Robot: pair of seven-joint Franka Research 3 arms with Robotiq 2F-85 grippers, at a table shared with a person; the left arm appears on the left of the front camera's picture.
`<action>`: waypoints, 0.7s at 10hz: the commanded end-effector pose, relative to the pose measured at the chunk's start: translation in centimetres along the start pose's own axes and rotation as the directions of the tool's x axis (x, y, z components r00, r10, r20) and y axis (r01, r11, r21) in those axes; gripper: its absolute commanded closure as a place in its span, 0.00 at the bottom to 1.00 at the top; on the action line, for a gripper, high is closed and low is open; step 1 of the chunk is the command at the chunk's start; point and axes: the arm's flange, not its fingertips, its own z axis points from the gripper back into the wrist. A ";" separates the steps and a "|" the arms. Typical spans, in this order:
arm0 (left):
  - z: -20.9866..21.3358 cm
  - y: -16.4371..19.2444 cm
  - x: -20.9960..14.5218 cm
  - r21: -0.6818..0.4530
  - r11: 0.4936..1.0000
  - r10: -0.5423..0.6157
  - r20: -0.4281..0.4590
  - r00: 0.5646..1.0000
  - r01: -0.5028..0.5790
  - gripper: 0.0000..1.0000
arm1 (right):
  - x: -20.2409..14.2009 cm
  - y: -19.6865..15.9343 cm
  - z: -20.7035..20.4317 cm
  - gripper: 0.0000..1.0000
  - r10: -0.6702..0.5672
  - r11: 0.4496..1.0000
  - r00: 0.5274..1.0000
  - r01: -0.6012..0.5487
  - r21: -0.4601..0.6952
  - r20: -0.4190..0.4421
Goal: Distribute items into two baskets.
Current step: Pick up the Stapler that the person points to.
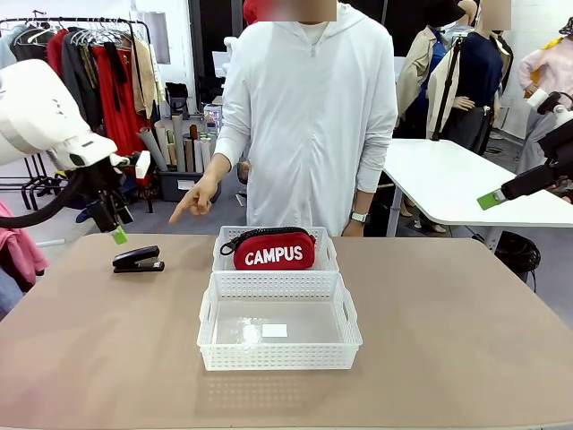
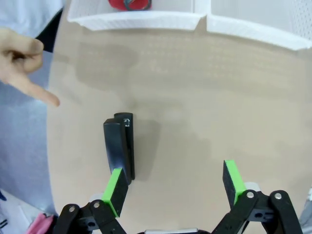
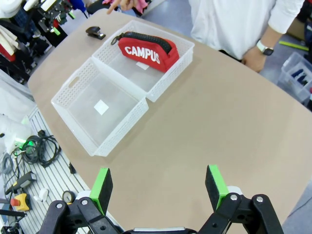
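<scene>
A: Pouch?
B: Red pouch lies in the far basket, which touches the near basket.
A: Stapler?
B: Stapler sits on the table, left of the baskets and apart from them. Left gripper hovers above it, jaws spread, gripping nothing.
A: Right side?
B: Right gripper is high, jaws wide, nothing between. Person's hand points down toward the stapler.
</scene>
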 end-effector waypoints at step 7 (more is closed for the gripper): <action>-4.8 6.3 0.6 -0.046 0.991 -0.133 -0.179 0.975 0.127 0.00 | 0.0 0.0 0.1 0.00 -0.002 1.000 1.000 0.002 0.000 0.002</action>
